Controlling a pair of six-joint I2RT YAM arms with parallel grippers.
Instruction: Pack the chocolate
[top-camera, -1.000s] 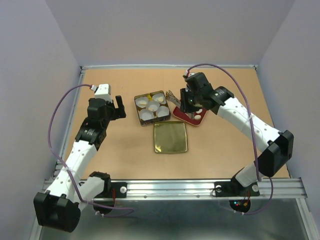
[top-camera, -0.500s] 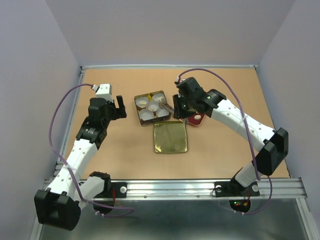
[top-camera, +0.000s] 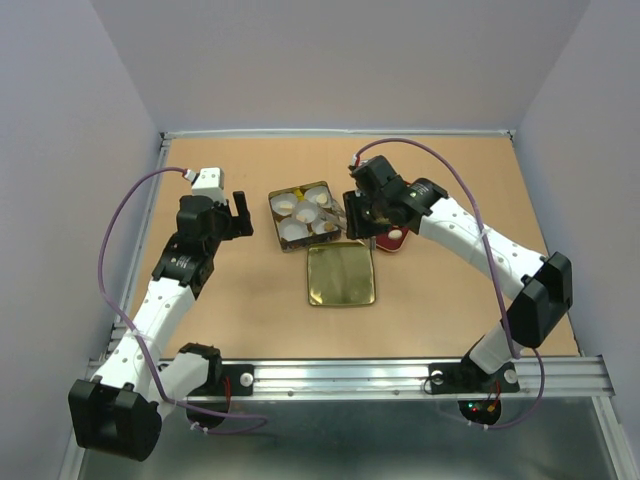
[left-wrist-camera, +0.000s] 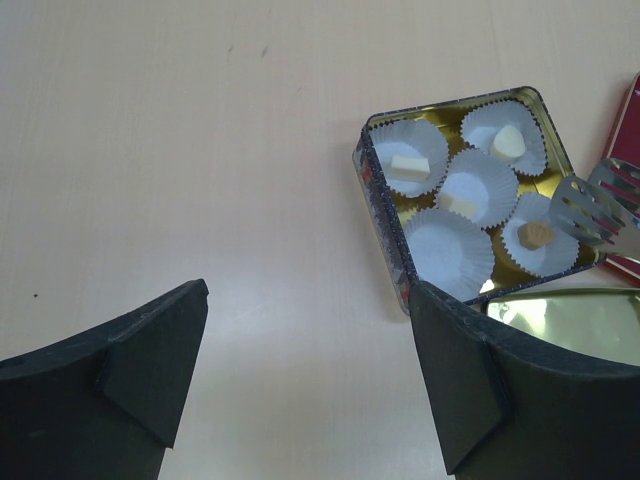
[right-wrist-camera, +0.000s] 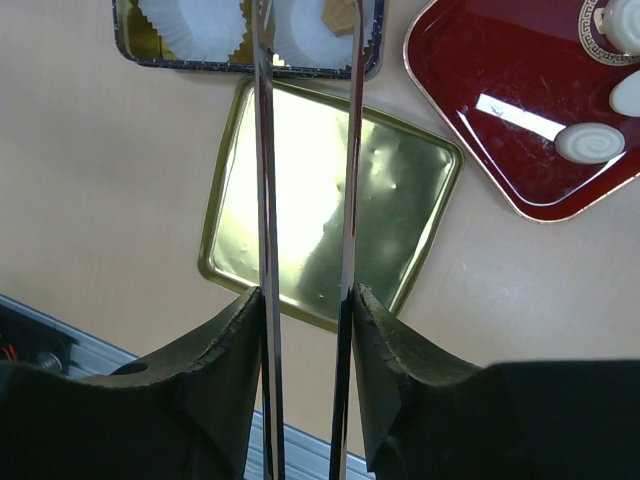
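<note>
Chocolate, tan blocky lump (left-wrist-camera: 537, 234), lay in a white paper cup (left-wrist-camera: 548, 262) of the square gold tin (left-wrist-camera: 385, 225). A second earlier the right gripper (right-wrist-camera: 305, 300), clamped on metal tongs (right-wrist-camera: 262, 180), hung over the red tray (right-wrist-camera: 480, 150). Judged: fourth piece packed. Left gripper (left-wrist-camera: 308, 300) wide, empty.

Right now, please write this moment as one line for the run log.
right gripper: part open, holding tongs, tips over tin | left gripper: open, empty | chocolate: in four cups, fifth empty | red tray: pieces remain

Right tool (right-wrist-camera: 308, 330) with tongs (left-wrist-camera: 590, 210), now off red tray (right-wrist-camera: 480, 150), over tin (left-wrist-camera: 383, 215).
</note>
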